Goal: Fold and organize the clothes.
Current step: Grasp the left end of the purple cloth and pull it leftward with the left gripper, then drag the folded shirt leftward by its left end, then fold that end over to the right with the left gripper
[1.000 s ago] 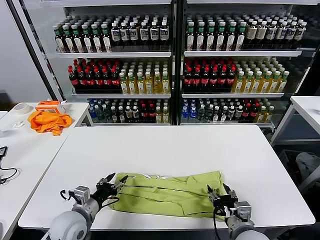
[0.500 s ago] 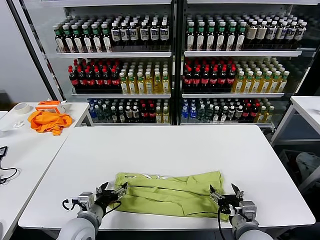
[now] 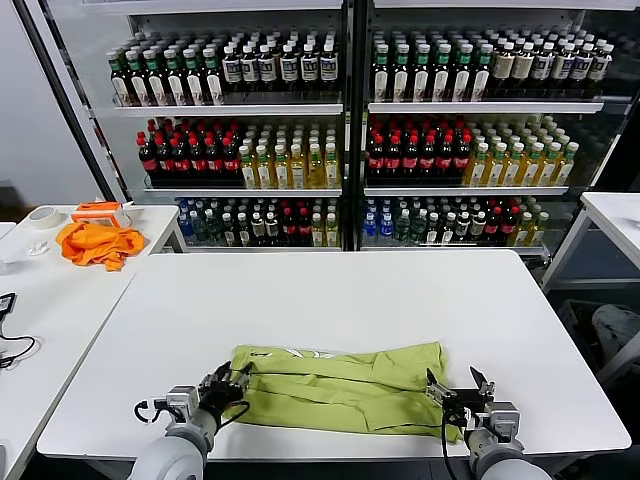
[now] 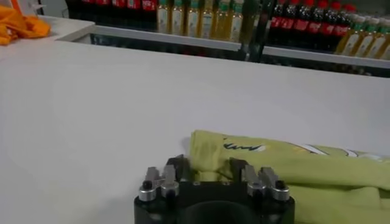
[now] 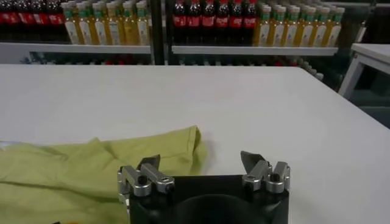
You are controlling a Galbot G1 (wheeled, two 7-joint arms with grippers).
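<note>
The lime T-shirt (image 3: 340, 385) lies folded into a long band along the near edge of the white table (image 3: 330, 295). My left gripper (image 3: 228, 384) is at the band's left end. In the left wrist view my left gripper (image 4: 206, 165) has its fingers drawn in on the bunched shirt corner (image 4: 210, 152). My right gripper (image 3: 458, 388) is at the band's right end, low over the table. In the right wrist view it (image 5: 199, 161) is open wide, one finger over the shirt's corner (image 5: 177, 146), the other over bare table.
A bright orange cloth (image 3: 97, 243) and a tape roll (image 3: 42, 216) lie on a side table at the left. A black cable (image 3: 12, 345) lies there too. Bottle shelves (image 3: 340, 150) stand behind the table. Another white table (image 3: 615, 215) is at the right.
The left gripper has dropped lower, and the right gripper has shifted slightly to the right. The left gripper's fingers, spread wide earlier, have closed in on the shirt's left end. The right gripper stays open.
</note>
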